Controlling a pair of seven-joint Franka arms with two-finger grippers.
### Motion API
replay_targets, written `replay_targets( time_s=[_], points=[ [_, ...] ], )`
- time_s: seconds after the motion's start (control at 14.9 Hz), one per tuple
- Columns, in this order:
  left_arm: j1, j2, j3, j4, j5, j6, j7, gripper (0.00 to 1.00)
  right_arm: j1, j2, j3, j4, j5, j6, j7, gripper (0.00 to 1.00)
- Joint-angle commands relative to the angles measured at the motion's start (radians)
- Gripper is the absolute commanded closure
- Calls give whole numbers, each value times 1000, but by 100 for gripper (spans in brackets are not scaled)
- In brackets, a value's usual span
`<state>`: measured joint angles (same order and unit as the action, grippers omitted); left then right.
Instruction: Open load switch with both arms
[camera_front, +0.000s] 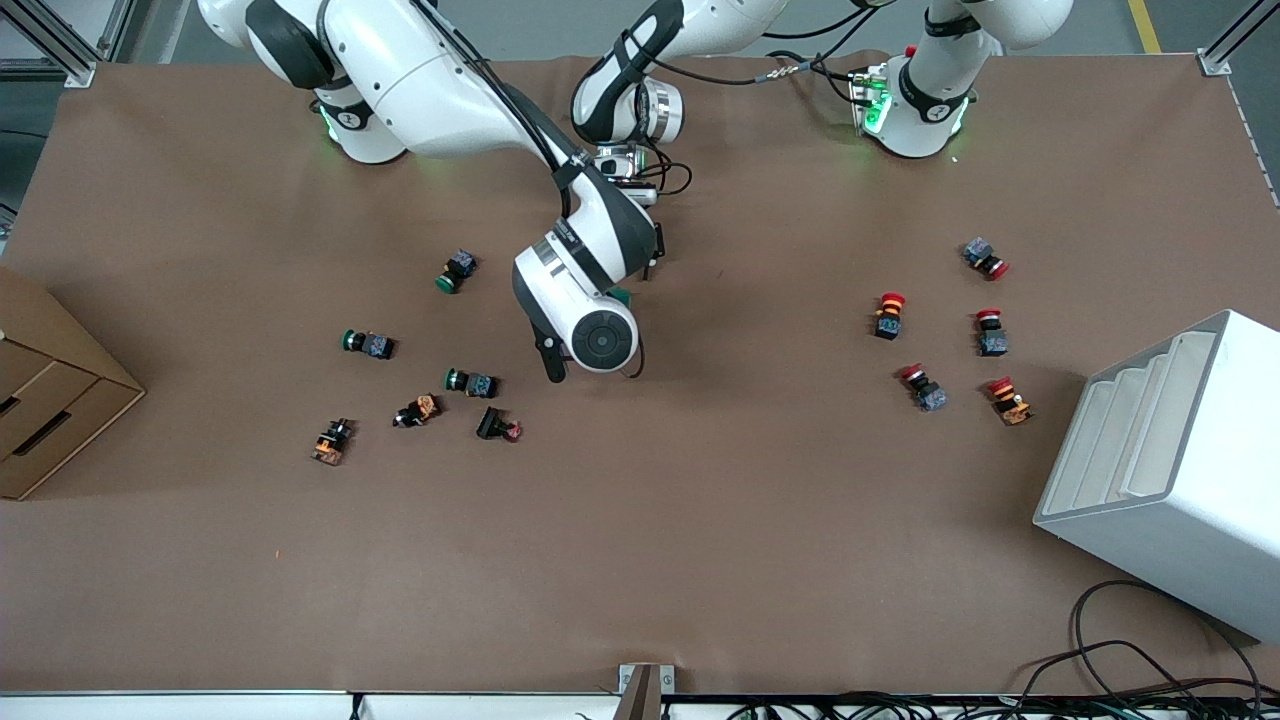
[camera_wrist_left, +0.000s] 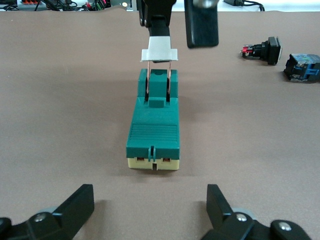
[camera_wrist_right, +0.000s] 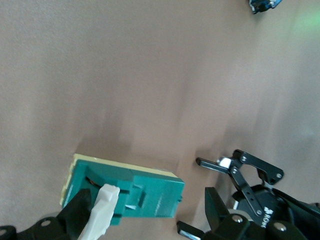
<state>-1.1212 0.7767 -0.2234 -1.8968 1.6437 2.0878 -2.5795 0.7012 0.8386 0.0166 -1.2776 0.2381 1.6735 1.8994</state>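
The load switch (camera_wrist_left: 152, 131) is a dark-green block on a cream base, lying flat mid-table, with its white lever (camera_wrist_left: 159, 50) raised at one end. In the front view only a green corner (camera_front: 620, 296) shows under the right arm's wrist. My right gripper (camera_wrist_right: 147, 215) is open over the lever end, with the lever (camera_wrist_right: 102, 212) against one of its fingers (camera_wrist_right: 75, 215). My left gripper (camera_wrist_left: 148, 207) stands open low at the switch's other end, and the switch lies just ahead of its fingertips, not between them.
Green, orange and black push-buttons (camera_front: 470, 381) lie scattered toward the right arm's end, and red ones (camera_front: 888, 315) toward the left arm's end. A cardboard box (camera_front: 50, 390) and a white rack (camera_front: 1170, 470) stand at the table's two ends. Cables (camera_front: 1130, 670) lie by the rack.
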Motion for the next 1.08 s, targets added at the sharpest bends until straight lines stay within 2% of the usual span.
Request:
replay_targets(
  time_s=[0.0, 0.67, 1.01],
  points=[
    [-2, 47, 4, 4, -1, 3, -30, 0, 1, -22, 16, -8, 21, -21, 21, 0],
    [-5, 59, 4, 7, 1, -31, -28, 1, 12, -22, 20, -8, 23, -113, 23, 0],
    [-5, 59, 3, 4, 1, -31, -28, 1, 9, -36, 51, -8, 21, -149, 26, 0]
  ],
)
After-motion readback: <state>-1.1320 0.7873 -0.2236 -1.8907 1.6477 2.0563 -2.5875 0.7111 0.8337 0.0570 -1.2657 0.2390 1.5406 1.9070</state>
